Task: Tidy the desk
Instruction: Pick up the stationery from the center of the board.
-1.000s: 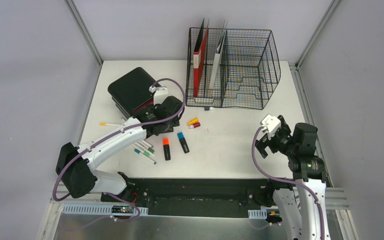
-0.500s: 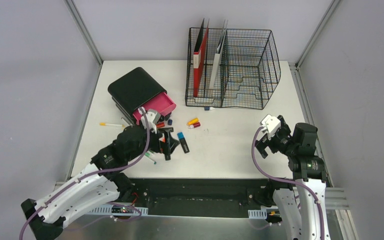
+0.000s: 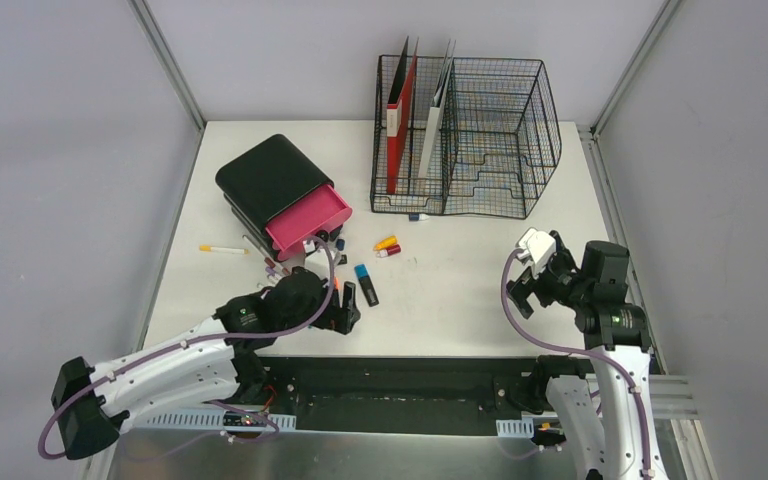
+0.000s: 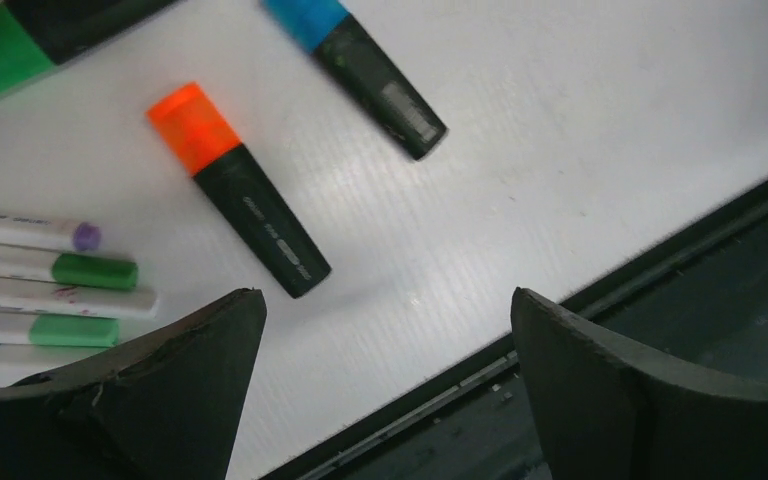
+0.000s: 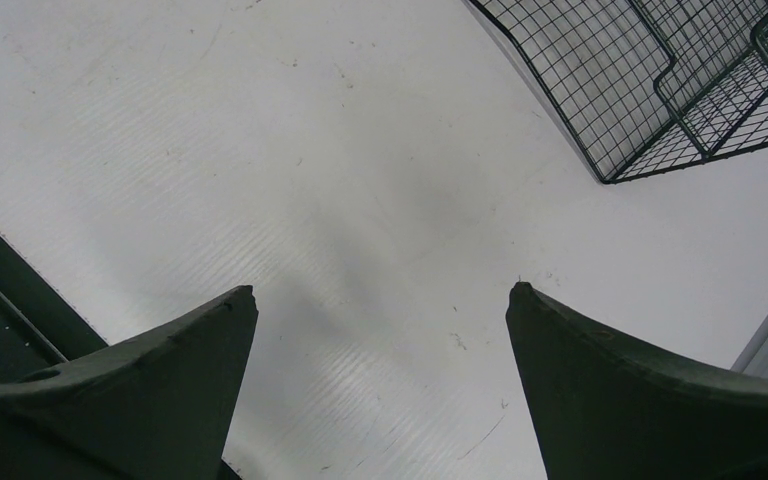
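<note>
The desk [image 3: 480, 290] is a white tabletop. On it, left of middle, lies a black drawer box [image 3: 265, 178] with its pink drawer [image 3: 309, 221] pulled out. My left gripper [image 3: 346, 306] hovers open and empty near the front edge. In the left wrist view the gripper [image 4: 385, 295] is just short of an orange highlighter [image 4: 235, 190], with a blue highlighter [image 4: 360, 70] beyond and several pens [image 4: 50, 270] to the left. My right gripper [image 3: 521, 287] hangs open over bare desk [image 5: 360, 180] at the right, holding nothing.
A black wire-mesh rack [image 3: 490, 140] with a red folder [image 3: 397, 120] stands at the back. A yellow pen [image 3: 222, 248] lies left of the box. Small yellow and red items [image 3: 388, 246] lie near the middle. A dark gap runs along the front edge [image 4: 660, 300].
My left gripper has let go at the drawer box and drawn back toward the front edge, jaws now wide. The pink drawer now shows pulled out. The right arm barely shifted.
</note>
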